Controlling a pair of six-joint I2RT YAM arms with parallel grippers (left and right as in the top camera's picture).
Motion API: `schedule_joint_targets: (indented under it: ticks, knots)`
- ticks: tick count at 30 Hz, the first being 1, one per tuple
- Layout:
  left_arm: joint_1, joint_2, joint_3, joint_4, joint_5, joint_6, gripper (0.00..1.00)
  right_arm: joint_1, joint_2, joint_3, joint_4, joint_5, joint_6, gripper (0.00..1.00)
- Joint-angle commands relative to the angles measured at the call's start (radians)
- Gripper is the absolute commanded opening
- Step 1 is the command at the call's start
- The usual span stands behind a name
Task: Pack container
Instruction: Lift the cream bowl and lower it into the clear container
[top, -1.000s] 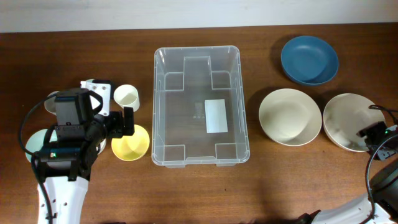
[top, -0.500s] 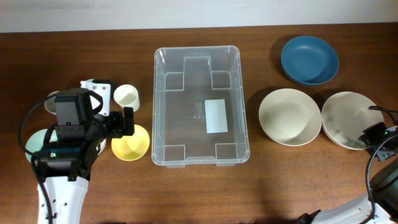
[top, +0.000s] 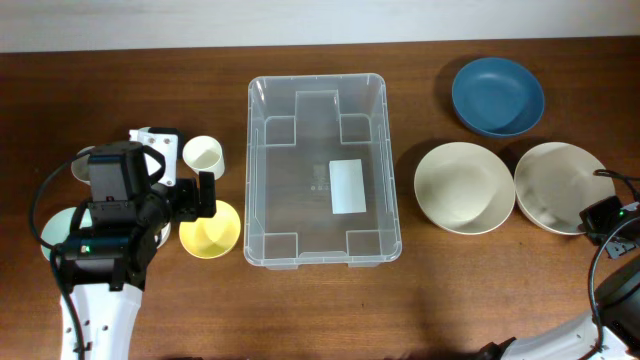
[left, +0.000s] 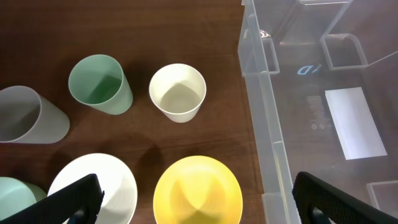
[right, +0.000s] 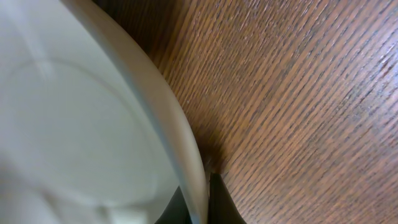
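Overhead: the container (top: 300, 190), clear and with nothing in it, sits upright at the middle of the table (top: 440, 290), its white label (top: 348, 187) on the base toward the right wall. To its right are a blue bowl (top: 497, 96) at the far side, a cream bowl (top: 464, 187) nearer, and an off-white bowl (top: 545, 180) touching or just beside the cream one. The right gripper (top: 588, 216) is at the off-white bowl's near-right rim. The left gripper (top: 190, 200) hangs left of the container, between a cream cup (top: 203, 155) and a yellow bowl (top: 210, 232). Left wrist: jaws wide apart, holding nothing, one finger (left: 339, 198) at each lower corner of the view. Beneath are the yellow bowl, a white bowl (left: 93, 186), a green cup (left: 99, 85), the cream cup and a grey cup (left: 28, 115) that stands upright; the container's wall runs down the right side. Right wrist: the off-white bowl's rim crosses the view over the wood, and the dark fingers (right: 221, 199) sit one on each side of it, clamped on the rim.
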Motion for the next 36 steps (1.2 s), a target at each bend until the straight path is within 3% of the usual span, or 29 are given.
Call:
schedule_joint_targets:
  ticks: [1,13,22,27,36]
  knots:
    - [0.003,0.000,0.021,0.004,0.014,-0.010,1.00,-0.018,0.007,-0.007,-0.007,0.020,0.015,0.04]
    - [0.003,0.000,0.021,0.019,0.014,-0.010,1.00,-0.027,-0.182,0.009,-0.032,-0.025,0.027,0.04]
    - [0.003,0.000,0.021,0.019,0.014,-0.010,1.00,0.038,-0.441,0.050,-0.057,-0.225,0.009,0.04]
    - [0.003,0.000,0.021,0.018,0.014,-0.010,1.00,0.296,-0.510,0.224,-0.209,-0.254,-0.103,0.04]
    - [0.003,0.000,0.021,0.018,0.014,-0.010,1.00,0.812,-0.432,0.570,-0.334,-0.072,-0.159,0.04]
